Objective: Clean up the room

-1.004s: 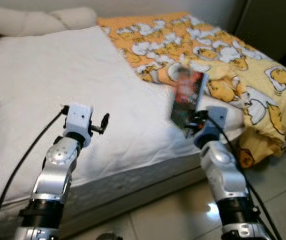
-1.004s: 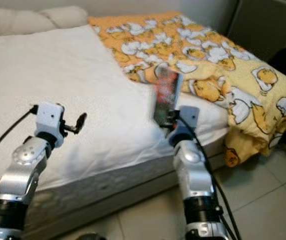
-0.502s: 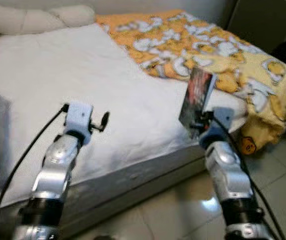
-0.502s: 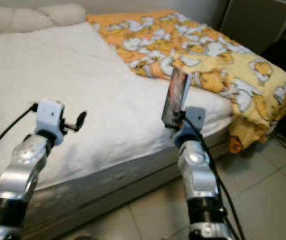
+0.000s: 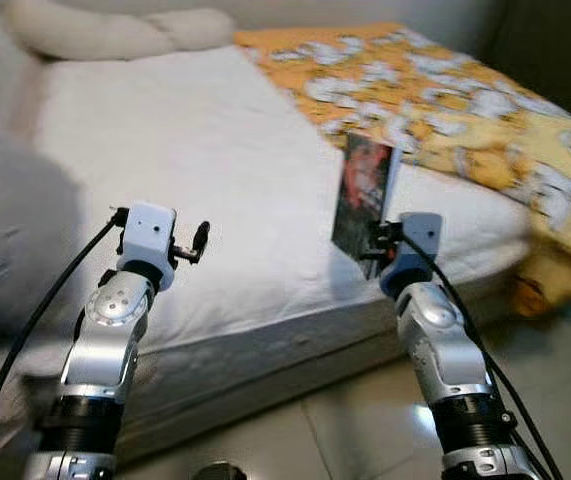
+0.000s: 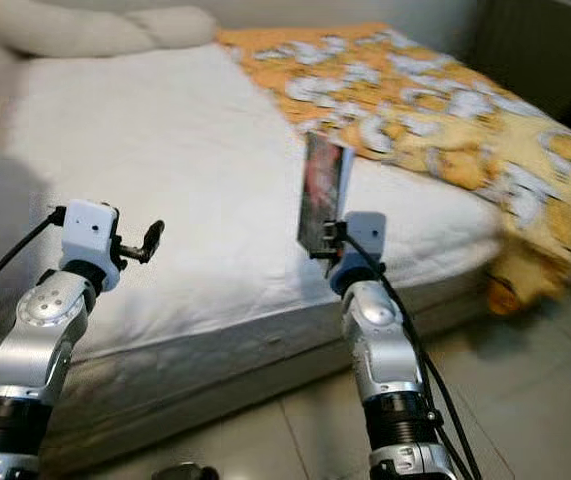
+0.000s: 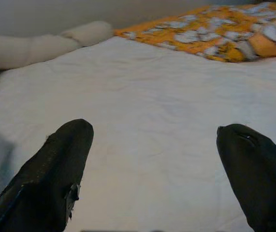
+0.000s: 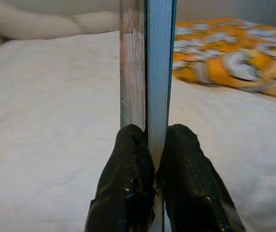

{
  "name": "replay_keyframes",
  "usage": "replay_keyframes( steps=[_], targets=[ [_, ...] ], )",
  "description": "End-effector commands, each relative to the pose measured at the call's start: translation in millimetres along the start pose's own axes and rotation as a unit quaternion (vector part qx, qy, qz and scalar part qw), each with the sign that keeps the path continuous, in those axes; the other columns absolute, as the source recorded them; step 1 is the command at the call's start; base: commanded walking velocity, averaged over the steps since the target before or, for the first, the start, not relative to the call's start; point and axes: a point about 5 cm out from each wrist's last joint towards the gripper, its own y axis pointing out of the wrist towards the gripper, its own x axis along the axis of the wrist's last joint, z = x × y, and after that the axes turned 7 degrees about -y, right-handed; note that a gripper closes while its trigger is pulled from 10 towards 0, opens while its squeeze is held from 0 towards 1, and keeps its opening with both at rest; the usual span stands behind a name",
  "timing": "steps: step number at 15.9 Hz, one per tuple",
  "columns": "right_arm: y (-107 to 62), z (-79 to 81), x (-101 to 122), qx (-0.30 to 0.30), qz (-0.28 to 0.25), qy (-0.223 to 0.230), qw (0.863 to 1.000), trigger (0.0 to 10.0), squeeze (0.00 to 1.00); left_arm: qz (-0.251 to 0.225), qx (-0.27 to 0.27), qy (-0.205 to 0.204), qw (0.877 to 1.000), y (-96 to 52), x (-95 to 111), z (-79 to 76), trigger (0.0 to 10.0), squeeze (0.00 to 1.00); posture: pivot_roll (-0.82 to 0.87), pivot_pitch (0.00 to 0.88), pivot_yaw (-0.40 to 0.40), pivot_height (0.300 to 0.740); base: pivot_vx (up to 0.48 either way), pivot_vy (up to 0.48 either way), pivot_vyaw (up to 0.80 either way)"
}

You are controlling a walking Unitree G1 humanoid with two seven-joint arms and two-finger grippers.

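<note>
My right gripper [image 5: 373,243] is shut on a thin book [image 5: 364,193] with a dark red cover, held upright above the near edge of the white mattress [image 5: 195,170]. In the right wrist view the two black fingers [image 8: 128,188] pinch the book [image 8: 147,63] edge-on, its page block showing between them. My left gripper [image 5: 201,240] is raised over the mattress on the left, open and holding nothing. In the left wrist view its fingertips [image 7: 65,159] stand wide apart over the white sheet [image 7: 142,121].
A yellow and orange patterned blanket [image 5: 465,100] is bunched over the right side of the bed and hangs off the corner. A long cream pillow [image 5: 115,30] lies at the head. A blurred grey shape [image 5: 5,240] sits at the left. Tiled floor [image 5: 555,400] lies below.
The camera has swung to the left, so the bed has shifted right in view. The book stays upright in my right gripper. The left arm holds the same pose.
</note>
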Motion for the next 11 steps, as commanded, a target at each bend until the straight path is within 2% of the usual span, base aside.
replay_keyframes(
  steps=[1, 11],
  targets=[
    [2.7, -0.1, 14.1, 0.004, -0.026, -0.002, 1.0, 10.0, 0.0, -0.006, 0.004, 0.002, 1.0, 1.4, 3.7, -0.5, 10.0, 0.75, 0.03, 0.0, -0.027, 0.74, 0.0, 0.0, 0.8],
    [1.2, 5.0, 10.7, 0.025, -0.019, 0.0, 0.999, 10.0, 0.0, -0.016, 0.007, -0.01, 1.0, -0.1, 5.5, 1.6, 10.0, 0.76, 0.03, 0.0, -0.024, 0.74, 0.0, 0.0, 0.8]
  ],
)
